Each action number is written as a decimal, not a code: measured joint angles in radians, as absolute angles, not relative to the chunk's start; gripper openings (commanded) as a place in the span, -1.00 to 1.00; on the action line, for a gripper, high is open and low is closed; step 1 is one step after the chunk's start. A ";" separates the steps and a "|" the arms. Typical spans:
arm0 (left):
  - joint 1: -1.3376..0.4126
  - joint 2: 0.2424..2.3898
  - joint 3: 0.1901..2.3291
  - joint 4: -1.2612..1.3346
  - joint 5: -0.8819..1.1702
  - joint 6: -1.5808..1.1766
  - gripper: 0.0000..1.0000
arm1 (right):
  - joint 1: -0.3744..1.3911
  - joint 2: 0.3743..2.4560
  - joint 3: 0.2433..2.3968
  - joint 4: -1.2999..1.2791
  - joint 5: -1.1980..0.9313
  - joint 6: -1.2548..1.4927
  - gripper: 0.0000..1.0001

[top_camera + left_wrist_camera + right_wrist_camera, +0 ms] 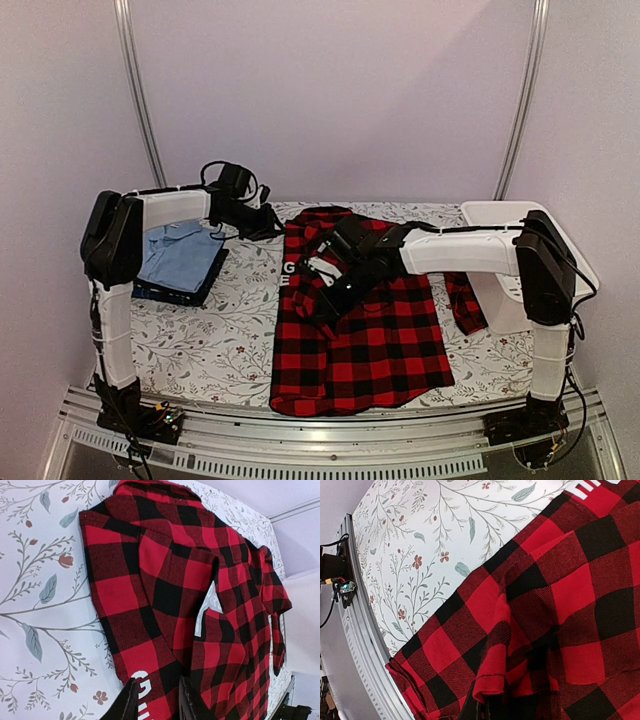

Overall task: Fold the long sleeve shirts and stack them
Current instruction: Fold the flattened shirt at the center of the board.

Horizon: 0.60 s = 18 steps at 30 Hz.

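The red-and-black checked flannel shirt (pixel 370 335) lies spread over the middle of the table, white lettering (pixel 141 690) near its left edge. My right gripper (pixel 325 295) is shut on a raised fold of it, and a red hem (pixel 492 680) bunches up just above the dark fingertips (pixel 487 711). My left gripper (pixel 268 230) hangs at the shirt's upper left corner. Its two black fingers (pixel 127 702) stand apart with the flat cloth showing between them, so it is open. A light blue collared shirt (pixel 180 255) lies folded on a dark navy garment (pixel 170 293) at the left.
A white plastic basket (pixel 500 215) stands at the back right, with one flannel sleeve (pixel 465 300) trailing toward it. The floral tablecloth (pixel 215 335) shows between the folded pile and the flannel. A metal rail (pixel 330 430) runs along the near edge.
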<state>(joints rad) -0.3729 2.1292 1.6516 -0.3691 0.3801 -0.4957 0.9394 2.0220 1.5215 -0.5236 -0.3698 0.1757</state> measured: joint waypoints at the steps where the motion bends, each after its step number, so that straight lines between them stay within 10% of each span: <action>1: -0.373 2.125 1.637 -0.369 0.380 -0.496 -0.45 | 0.945 2.022 1.522 -0.528 -0.371 0.176 -1.00; 18: -0.373 2.094 1.577 -0.337 0.392 -0.502 -0.46 | 1.037 2.022 1.520 -0.596 -0.377 0.183 -1.00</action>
